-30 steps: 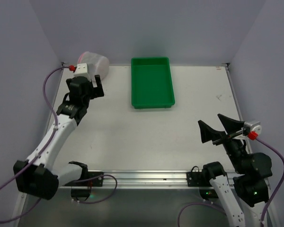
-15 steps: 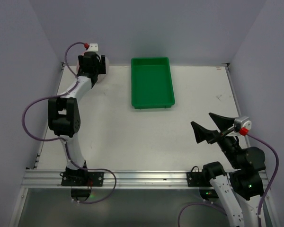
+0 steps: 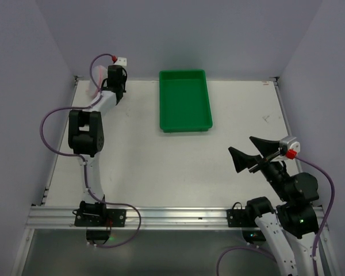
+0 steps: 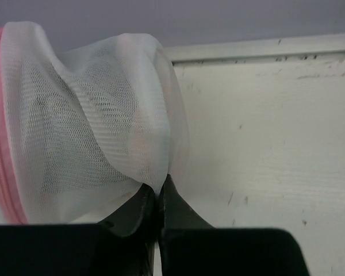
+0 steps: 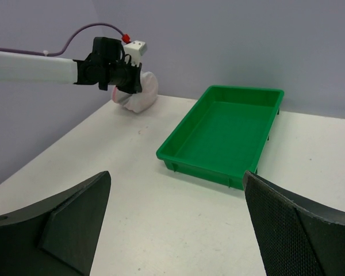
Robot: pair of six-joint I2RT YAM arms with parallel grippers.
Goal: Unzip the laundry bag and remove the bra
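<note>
The laundry bag [image 4: 86, 121], translucent white mesh with a pink zipper [image 4: 0, 155] along its left face, lies in the table's far left corner against the wall. My left gripper [image 4: 158, 192] is shut, pinching a fold of the mesh on the bag's right side. From above, the left gripper [image 3: 116, 80] hides only the right part of the bag. In the right wrist view the laundry bag [image 5: 141, 95] bulges just beyond the left gripper [image 5: 129, 80]. The bra is hidden. My right gripper [image 3: 241, 145] hovers open over the near right of the table, nothing between its fingers [image 5: 80, 213].
A green tray [image 3: 185, 127] stands at the back centre of the white table [image 3: 161, 167], right of the bag; the green tray [image 5: 198, 164] holds nothing. Grey walls close in the back and both sides. A metal rail [image 3: 172, 214] runs along the near edge.
My left arm has stretched out to the far left corner and its gripper has gone from open to shut on the bag's mesh. The right gripper has drifted slightly left, still open.
</note>
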